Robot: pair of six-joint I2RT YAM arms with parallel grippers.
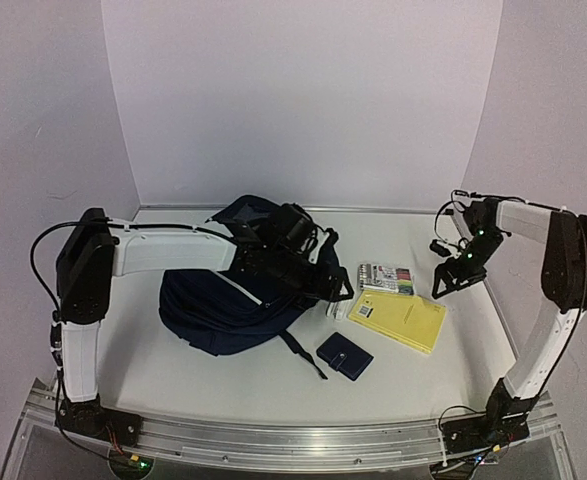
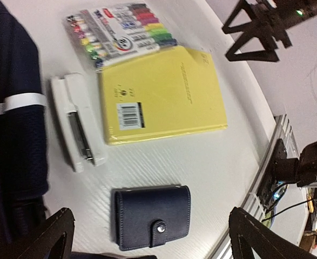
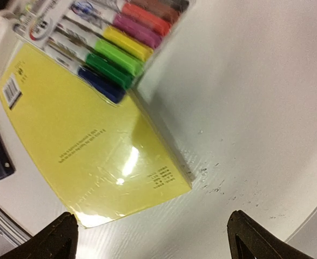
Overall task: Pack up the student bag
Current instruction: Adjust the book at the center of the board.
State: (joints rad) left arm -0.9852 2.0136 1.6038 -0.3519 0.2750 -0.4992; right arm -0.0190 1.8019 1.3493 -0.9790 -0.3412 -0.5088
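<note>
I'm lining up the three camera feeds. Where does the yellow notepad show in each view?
Top external: the yellow notepad lies right of centre, to the right of the backpack.
Left wrist: the notepad fills the upper middle, barcode at its left side.
Right wrist: the notepad covers the left and centre.
Shared landmark: the marker pack, lying against one edge of the notepad in all three views.

Nothing fully legible. Notebook [image 2: 163, 94], centre of left wrist frame: barcode sticker [image 2: 130, 115], digits too small to read, and faint printed lines, also unreadable. Marker pack [image 2: 123, 29], top of frame: printed label, lettering blurred. Right wrist frame shows the same print, equally unreadable.
</note>
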